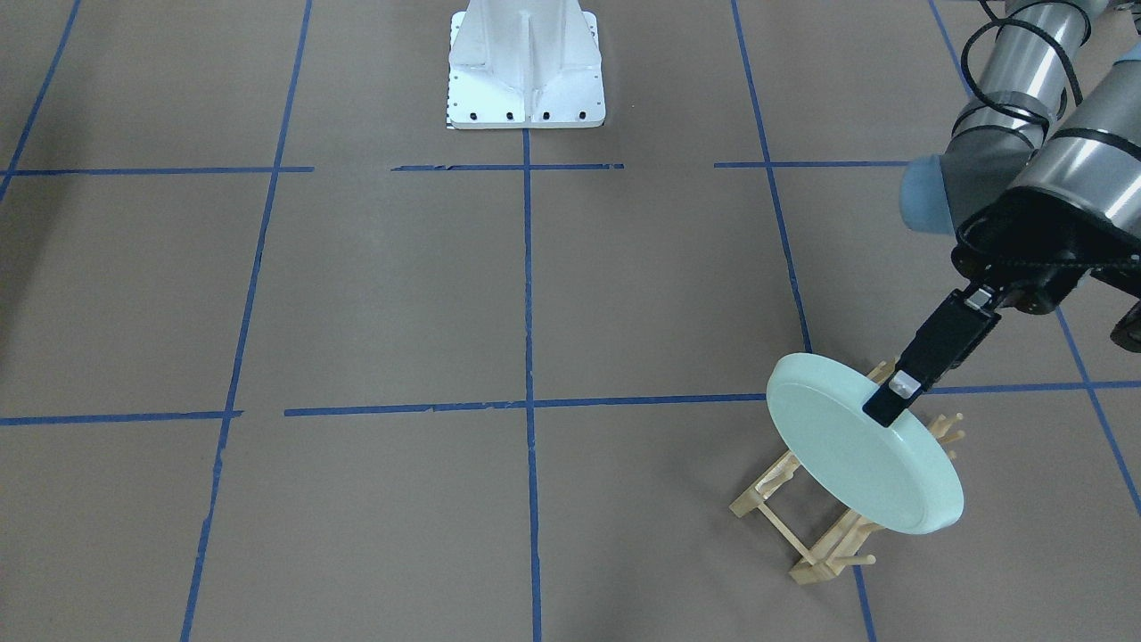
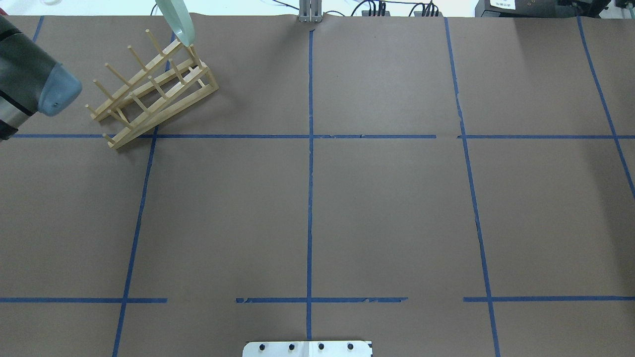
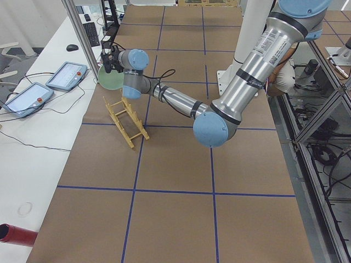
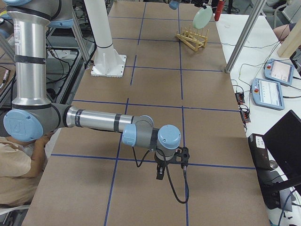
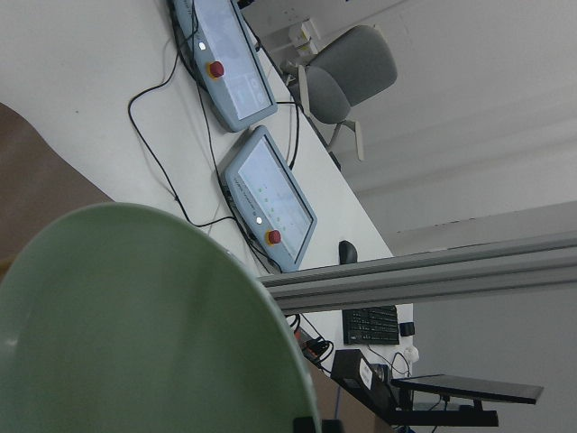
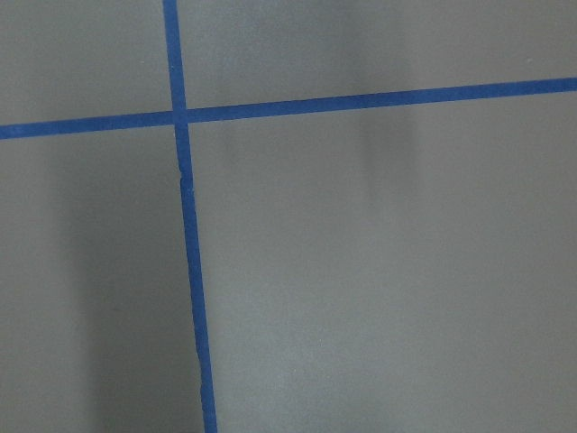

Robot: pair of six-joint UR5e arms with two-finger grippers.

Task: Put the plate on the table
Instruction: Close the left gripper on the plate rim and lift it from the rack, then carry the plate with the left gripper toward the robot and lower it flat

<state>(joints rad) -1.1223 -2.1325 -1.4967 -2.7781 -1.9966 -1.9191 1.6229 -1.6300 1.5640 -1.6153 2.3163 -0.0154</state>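
The pale mint-green plate (image 1: pixel 856 455) stands on edge, tilted, over the far end of the light wooden peg rack (image 1: pixel 807 535). My left gripper (image 1: pixel 887 410) is shut on the plate's upper rim. In the overhead view only the plate's lower edge (image 2: pixel 179 22) shows, close to the rack (image 2: pixel 149 94); I cannot tell whether they touch. The plate fills the lower left of the left wrist view (image 5: pixel 135 334). The brown table (image 1: pixel 624 294) has blue tape lines. My right gripper (image 4: pixel 160 172) hangs low over the table far from the plate; I cannot tell whether it is open or shut.
The white robot base (image 1: pixel 526 71) stands at the table's middle on the robot's side. Teach pendants (image 3: pixel 66 75) and cables lie on the white bench beyond the table edge by the rack. An aluminium post (image 3: pixel 82 38) stands near the plate.
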